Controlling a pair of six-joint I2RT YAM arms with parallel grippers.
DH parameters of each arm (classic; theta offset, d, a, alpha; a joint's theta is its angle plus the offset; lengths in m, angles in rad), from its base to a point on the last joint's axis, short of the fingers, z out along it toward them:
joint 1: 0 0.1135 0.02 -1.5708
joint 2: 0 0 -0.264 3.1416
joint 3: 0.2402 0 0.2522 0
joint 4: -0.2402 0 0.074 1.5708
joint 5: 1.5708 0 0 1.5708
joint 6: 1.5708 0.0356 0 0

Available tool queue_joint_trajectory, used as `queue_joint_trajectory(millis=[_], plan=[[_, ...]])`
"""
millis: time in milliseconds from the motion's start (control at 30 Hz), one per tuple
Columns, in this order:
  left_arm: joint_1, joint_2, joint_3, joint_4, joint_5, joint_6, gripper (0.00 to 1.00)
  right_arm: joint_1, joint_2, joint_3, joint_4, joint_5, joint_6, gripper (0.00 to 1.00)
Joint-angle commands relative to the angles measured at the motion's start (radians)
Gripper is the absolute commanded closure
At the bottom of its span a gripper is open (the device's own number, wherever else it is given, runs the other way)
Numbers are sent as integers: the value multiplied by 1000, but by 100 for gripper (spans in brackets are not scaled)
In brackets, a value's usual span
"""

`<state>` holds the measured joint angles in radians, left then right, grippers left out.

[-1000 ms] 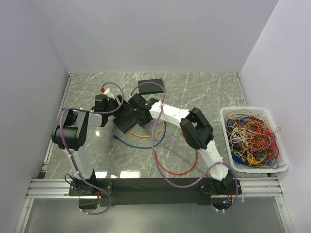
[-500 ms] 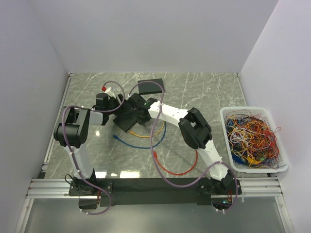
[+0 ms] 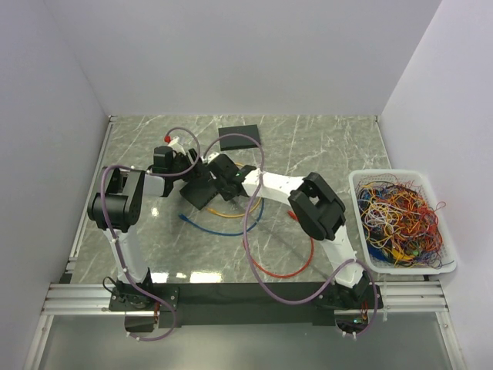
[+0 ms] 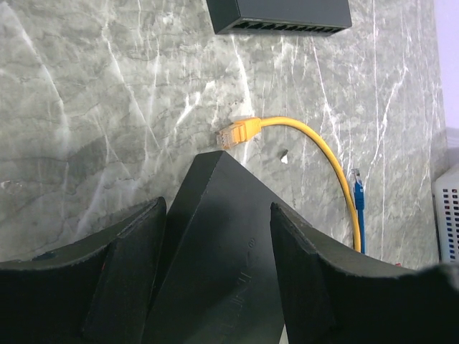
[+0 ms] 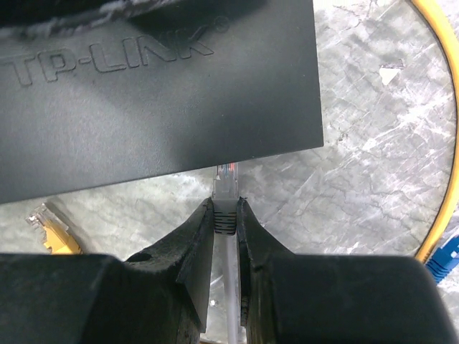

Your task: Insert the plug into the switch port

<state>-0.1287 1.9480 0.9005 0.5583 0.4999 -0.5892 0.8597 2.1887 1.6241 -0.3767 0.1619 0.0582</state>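
Top external view: the right arm (image 3: 317, 206) has drawn back slightly rightward since a second ago, and the left gripper (image 4: 215, 211) has edged toward the far wall. A yellow cable (image 4: 315, 143), a blue plug (image 4: 356, 193) and a second switch (image 4: 280, 14) lie nearby. The left gripper is closing on the black switch (image 4: 215, 265). The right gripper (image 5: 226, 209) pinches the clear plug (image 5: 225, 183) — its tip sits at the switch's edge, whose top panel hides the ports.

Black switch (image 5: 158, 93), clear plug (image 5: 226, 183), yellow cable (image 4: 323, 154), grey-veined table (image 4: 107, 107)
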Motion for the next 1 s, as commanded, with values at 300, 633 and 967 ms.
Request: queue_joint_trajectory(millis=[300,633,967], plan=[[-25,14,-3,9,94,12,37,9,-82,-124,162,-96,-93,100],[-42,11,-28,26,111,15,44,-20,-136,-190,246,-159,-109,100],[-68,12,-32,-8,85,16,47,-22,-112,-176,243,-157,-92,100]])
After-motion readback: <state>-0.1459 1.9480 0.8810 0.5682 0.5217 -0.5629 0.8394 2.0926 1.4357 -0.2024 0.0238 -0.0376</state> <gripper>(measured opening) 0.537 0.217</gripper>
